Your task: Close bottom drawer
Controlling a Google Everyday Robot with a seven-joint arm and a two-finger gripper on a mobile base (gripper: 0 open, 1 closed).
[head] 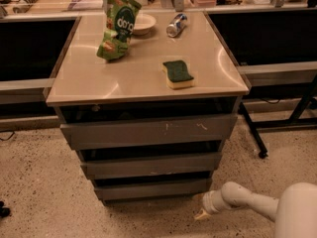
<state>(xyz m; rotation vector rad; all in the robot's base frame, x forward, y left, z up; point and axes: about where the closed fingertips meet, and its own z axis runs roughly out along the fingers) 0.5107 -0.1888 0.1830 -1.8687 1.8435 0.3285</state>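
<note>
The bottom drawer (153, 188) is the lowest and narrowest of three dark grey fronts under the tan-topped cabinet. Its plain front sits just below the middle drawer (151, 164), with a dark gap above it. The top drawer (148, 131) is the tallest and has white scratches. My gripper (202, 209) is low near the floor, at the right end of the bottom drawer, just in front of the cabinet's lower right corner. The white arm runs back from it to the lower right.
On the cabinet top (99, 83) lie a green chip bag (116, 28), a white bowl (141, 23), a silver can (176, 25) and a green-and-yellow sponge (177, 74). Black table legs (252, 133) stand to the right. Speckled floor (39, 182) surrounds the cabinet.
</note>
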